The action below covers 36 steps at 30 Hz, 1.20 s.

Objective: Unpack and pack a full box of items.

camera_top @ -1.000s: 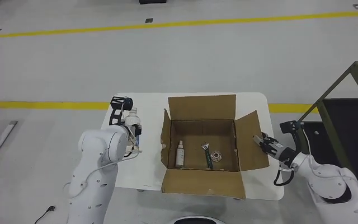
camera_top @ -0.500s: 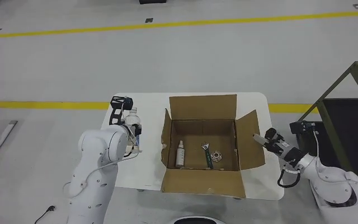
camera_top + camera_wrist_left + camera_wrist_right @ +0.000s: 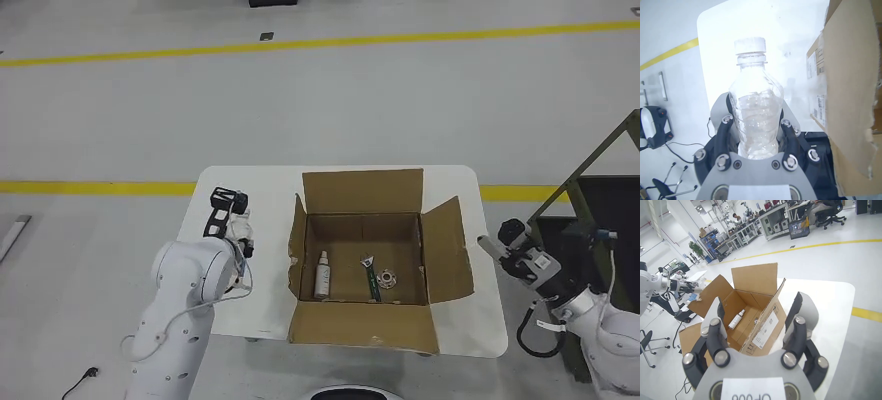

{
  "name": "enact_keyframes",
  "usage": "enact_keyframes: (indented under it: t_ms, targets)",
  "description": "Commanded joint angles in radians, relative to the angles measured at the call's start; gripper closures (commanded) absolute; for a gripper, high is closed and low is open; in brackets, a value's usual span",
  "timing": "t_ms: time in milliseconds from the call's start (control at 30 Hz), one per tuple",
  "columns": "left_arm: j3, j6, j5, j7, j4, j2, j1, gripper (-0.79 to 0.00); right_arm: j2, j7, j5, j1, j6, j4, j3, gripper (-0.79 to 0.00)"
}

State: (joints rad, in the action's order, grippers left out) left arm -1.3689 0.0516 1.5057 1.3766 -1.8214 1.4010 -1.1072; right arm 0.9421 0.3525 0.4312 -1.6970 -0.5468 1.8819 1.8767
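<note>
Our left gripper (image 3: 755,121) has its jaws clamped on the clear plastic bottle with a white cap (image 3: 755,102), beside the left flap of the open brown cardboard box (image 3: 362,190), likely bound for the white desk (image 3: 262,190), while our right gripper (image 3: 760,303) hangs beyond the right flap, jaws apart and empty.

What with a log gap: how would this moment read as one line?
left end effector: shut on clear bottle | right end effector: open | box: open, sprayer and tool inside
</note>
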Motion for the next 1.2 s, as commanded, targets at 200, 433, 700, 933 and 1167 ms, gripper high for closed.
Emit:
enact_keyframes:
  t_ms: [200,433,700,933,1167]
  targets:
    - [-0.028,0.027,-0.009,-0.07,0.071,-0.009,-0.046,0.0,0.002,-0.008,-0.015,-0.015,-0.025,0.015,0.024,0.0]
    - [0.021,0.0,0.033,-0.116,0.154,-0.008,-0.093,0.0,0.006,-0.031,0.061,-0.034,-0.022,0.056,0.039,0.0]
    - [0.03,-0.023,0.013,-0.218,0.275,-0.006,-0.095,0.0,0.011,-0.047,0.077,-0.062,-0.033,0.077,0.043,0.0]
    - [0.03,-0.023,0.013,-0.218,0.275,-0.006,-0.095,0.0,0.013,-0.039,0.092,-0.072,-0.043,0.077,0.046,0.0]
    - [0.033,-0.04,-0.004,-0.256,0.33,-0.003,-0.082,0.0,0.015,-0.035,0.095,-0.073,-0.045,0.076,0.046,0.0]
